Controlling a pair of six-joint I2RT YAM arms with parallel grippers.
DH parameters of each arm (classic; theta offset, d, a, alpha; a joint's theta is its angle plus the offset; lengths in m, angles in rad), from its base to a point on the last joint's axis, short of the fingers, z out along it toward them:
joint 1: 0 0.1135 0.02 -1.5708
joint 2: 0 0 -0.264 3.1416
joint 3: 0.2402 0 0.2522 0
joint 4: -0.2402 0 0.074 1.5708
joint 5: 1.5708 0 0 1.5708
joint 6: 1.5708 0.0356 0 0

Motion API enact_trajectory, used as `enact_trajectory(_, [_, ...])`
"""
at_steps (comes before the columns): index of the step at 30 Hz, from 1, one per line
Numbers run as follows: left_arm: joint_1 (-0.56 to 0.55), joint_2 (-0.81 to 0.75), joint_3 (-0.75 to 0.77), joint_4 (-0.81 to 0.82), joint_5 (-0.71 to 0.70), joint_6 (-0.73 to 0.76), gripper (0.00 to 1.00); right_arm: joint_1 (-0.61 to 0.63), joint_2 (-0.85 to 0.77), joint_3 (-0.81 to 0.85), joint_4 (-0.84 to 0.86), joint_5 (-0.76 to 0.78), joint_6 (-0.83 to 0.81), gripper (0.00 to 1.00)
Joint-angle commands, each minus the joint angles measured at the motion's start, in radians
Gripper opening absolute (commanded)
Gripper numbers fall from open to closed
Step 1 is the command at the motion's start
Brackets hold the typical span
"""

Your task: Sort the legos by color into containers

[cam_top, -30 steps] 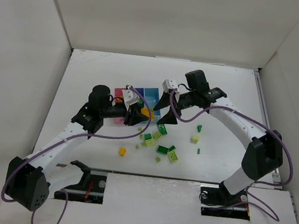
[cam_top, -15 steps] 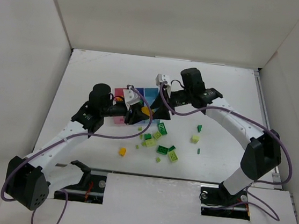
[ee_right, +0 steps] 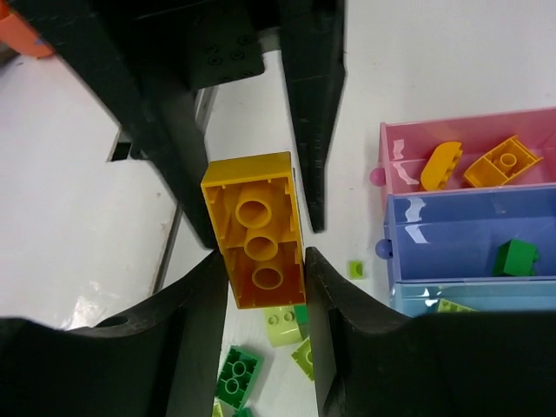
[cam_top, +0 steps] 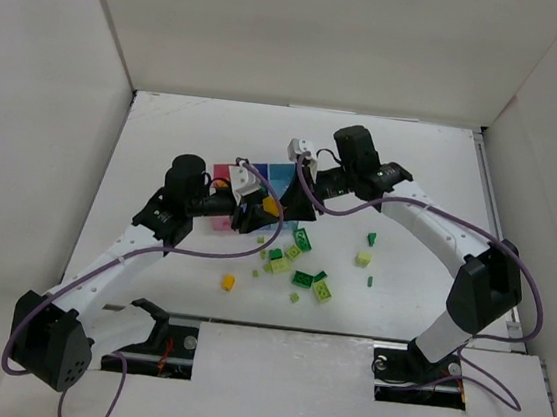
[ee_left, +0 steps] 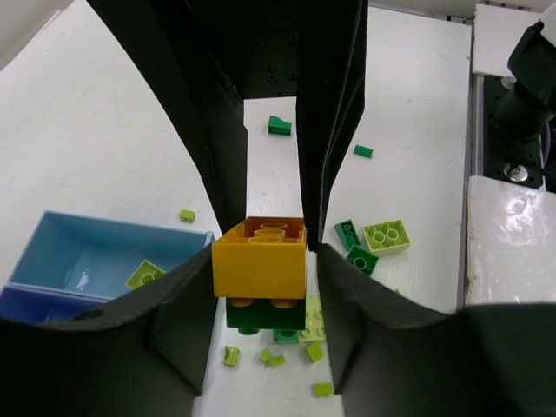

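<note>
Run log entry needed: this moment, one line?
left jaws: opening around same orange brick as right jaws | right jaws: shut on long orange brick | pink bin: orange legos
</note>
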Motion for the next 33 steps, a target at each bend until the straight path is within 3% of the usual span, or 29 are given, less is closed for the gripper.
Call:
enact_trajectory(1, [-0.012,-0.009,0.050,0.047,0.081,0.021,0.46,0.020,0.015,0.063,0.046,-0.054,-0.008,0.00])
enact_trajectory(3, [-0.012,-0.009,0.050,0.047,0.081,0.009,0.61,0.011,0.005,0.072,0.046,-0.055,0.009,0.00])
enact_trajectory(8, [-0.012,-0.032,0.017,0.067,0.072,-0.010,0.70,-0.038,-0.004,0.072,0.046,-0.044,0.044,0.00])
enact_trajectory(13, [-0.012,-0.055,0.006,0.077,0.052,-0.019,0.52,-0.061,-0.013,0.072,0.019,-0.077,0.017,0.00])
enact_trajectory(18, [-0.012,-0.055,0.015,0.077,0.052,-0.019,0.43,-0.043,-0.013,0.072,0.019,-0.078,0.007,0.00])
enact_trajectory(24, [-0.012,-0.017,0.036,0.064,0.084,-0.010,0.24,-0.057,-0.033,0.072,0.009,-0.053,-0.002,0.00])
enact_trajectory(28, [-0.012,-0.017,0.023,0.053,0.084,-0.028,0.22,-0.121,-0.073,0.049,0.080,0.016,0.125,0.00])
enact_trajectory(33, [-0.012,-0.035,-0.037,0.071,-0.014,-0.080,0.22,-0.231,-0.119,0.019,0.152,0.103,0.194,0.00])
